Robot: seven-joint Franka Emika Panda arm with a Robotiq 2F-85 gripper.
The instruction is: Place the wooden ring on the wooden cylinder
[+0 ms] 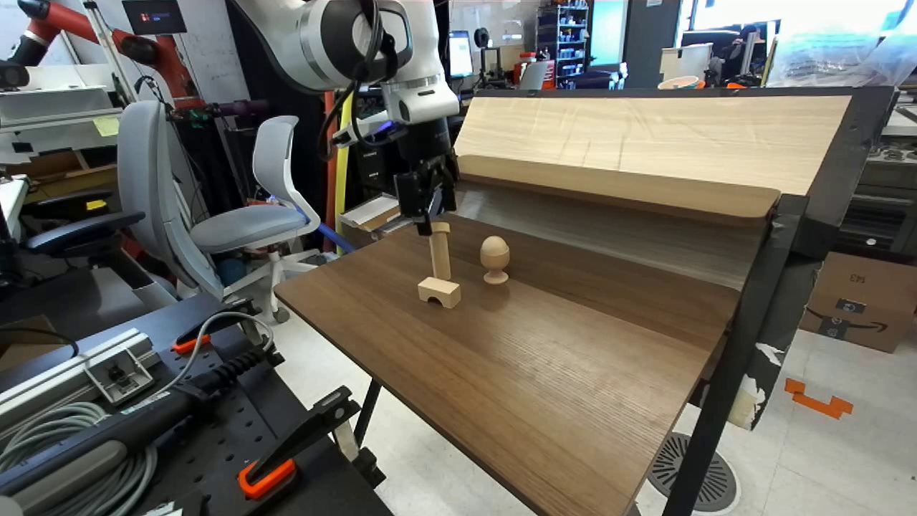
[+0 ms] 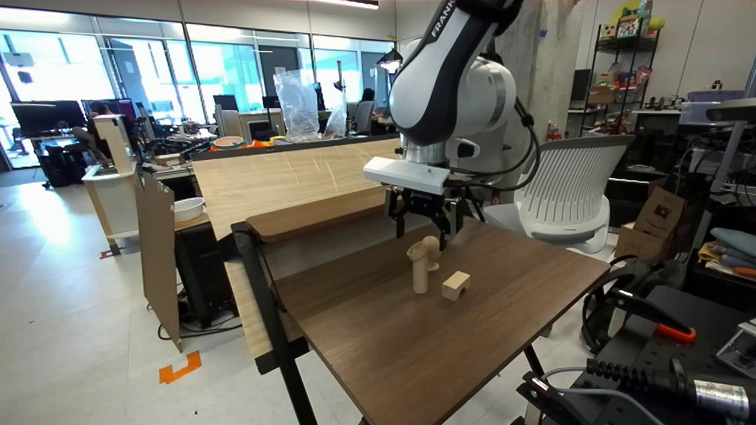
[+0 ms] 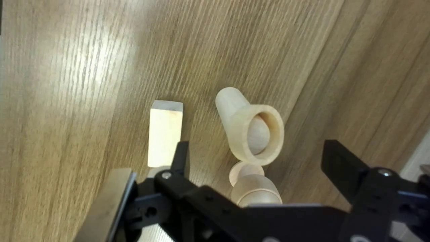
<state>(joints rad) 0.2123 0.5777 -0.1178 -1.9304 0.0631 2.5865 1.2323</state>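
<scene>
The wooden cylinder [image 1: 440, 258] stands upright on the brown table; it also shows in an exterior view [image 2: 420, 277] and the wrist view [image 3: 230, 101]. The wooden ring [image 3: 241, 134] sits at the cylinder's upper end, and a pale wooden disc shows down through its hole. The ring also shows in both exterior views [image 1: 442, 228] [image 2: 417, 252], looking slightly tilted. I cannot tell how far the ring surrounds the cylinder. My gripper [image 2: 422, 238] is open and empty just above the ring; its fingers stand wide apart in the wrist view [image 3: 257, 145].
An egg-shaped wooden knob [image 1: 495, 258] stands close to the cylinder, partly behind it in an exterior view [image 2: 434, 257]. A wooden block with an arch cutout [image 1: 439, 292] lies near the cylinder. A raised shelf [image 1: 616, 179] runs along the table's back edge.
</scene>
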